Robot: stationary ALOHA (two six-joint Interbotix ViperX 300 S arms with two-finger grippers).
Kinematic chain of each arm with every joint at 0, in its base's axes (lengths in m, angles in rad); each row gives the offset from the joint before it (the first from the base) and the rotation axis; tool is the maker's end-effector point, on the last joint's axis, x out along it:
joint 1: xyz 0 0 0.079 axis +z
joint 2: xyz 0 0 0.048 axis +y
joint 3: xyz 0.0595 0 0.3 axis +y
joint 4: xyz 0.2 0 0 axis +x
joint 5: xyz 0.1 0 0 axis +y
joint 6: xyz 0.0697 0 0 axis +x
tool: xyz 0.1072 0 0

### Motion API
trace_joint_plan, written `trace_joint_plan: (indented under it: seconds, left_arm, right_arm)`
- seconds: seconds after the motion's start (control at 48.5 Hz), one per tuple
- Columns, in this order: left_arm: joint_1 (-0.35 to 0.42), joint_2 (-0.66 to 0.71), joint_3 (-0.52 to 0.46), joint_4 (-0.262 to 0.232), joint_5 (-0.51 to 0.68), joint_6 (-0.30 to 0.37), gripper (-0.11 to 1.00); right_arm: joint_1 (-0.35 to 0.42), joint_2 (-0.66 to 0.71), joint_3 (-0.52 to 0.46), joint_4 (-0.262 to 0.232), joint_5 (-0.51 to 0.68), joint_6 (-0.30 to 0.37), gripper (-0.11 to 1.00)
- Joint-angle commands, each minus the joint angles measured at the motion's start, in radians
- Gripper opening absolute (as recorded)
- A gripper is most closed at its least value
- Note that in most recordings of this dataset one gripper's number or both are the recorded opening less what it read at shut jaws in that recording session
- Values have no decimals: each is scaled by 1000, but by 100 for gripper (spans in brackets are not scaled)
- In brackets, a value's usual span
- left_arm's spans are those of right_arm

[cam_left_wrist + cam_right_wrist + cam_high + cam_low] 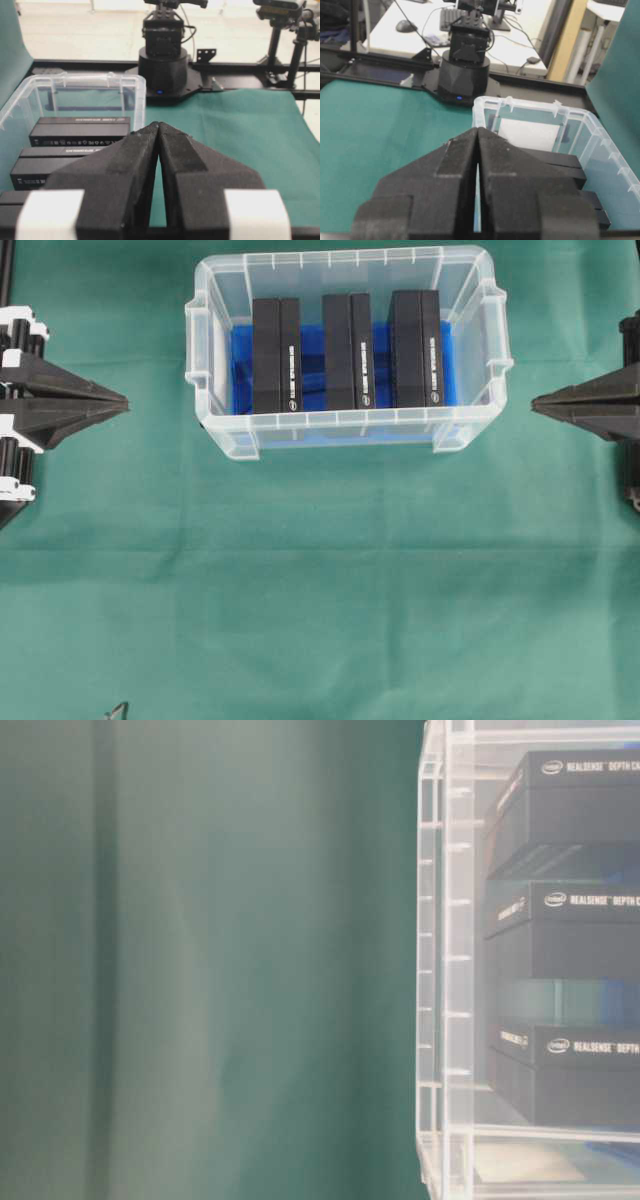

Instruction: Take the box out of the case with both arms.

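both grippers, left gripper (pixel 122 400) and right gripper (pixel 536 403), sit clenched w/ nothing held at the table's side edges, well apart from the case (pixel 212 400) near the far edge (three boxes (pixel 352 350) upright inside), so a one-sided lift could prob tip a box or drag the case.

A green cloth (pixel 320 590) covers the table.

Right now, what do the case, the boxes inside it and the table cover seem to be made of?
Case: clear, glossy moulded plastic; its contents show through. Boxes: probably matte black printed cardboard with white lettering. Table cover: apparently green cloth; it shows soft creases.
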Motion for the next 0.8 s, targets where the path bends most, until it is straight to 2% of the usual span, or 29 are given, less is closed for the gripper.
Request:
trace_joint_plan:
  seconds: [0.0, 0.103, 0.309, 0.371, 0.578, 0.784]
  left_arm:
    - [-3, 5, -32, 23, 32, -3, 0]
    - [-5, 0, -60, 23, 74, -6, 0]
    - [-5, 5, -138, 23, 95, -26, 0]
    - [-5, 9, -179, 23, 107, -35, 0]
    - [-5, 40, -356, 23, 242, -48, 0]
    - [-5, 95, -552, 23, 411, -55, 0]
  right_arm:
    - [3, 6, -18, 5, -3, 5, 0]
    - [3, 8, -48, 5, 61, 20, 0]
    - [3, 8, -147, 5, 207, 115, 0]
    - [2, 8, -204, 2, 253, 138, 0]
    - [-34, 28, -396, 2, 370, 144, 0]
    - [-41, 83, -618, 2, 574, 144, 0]
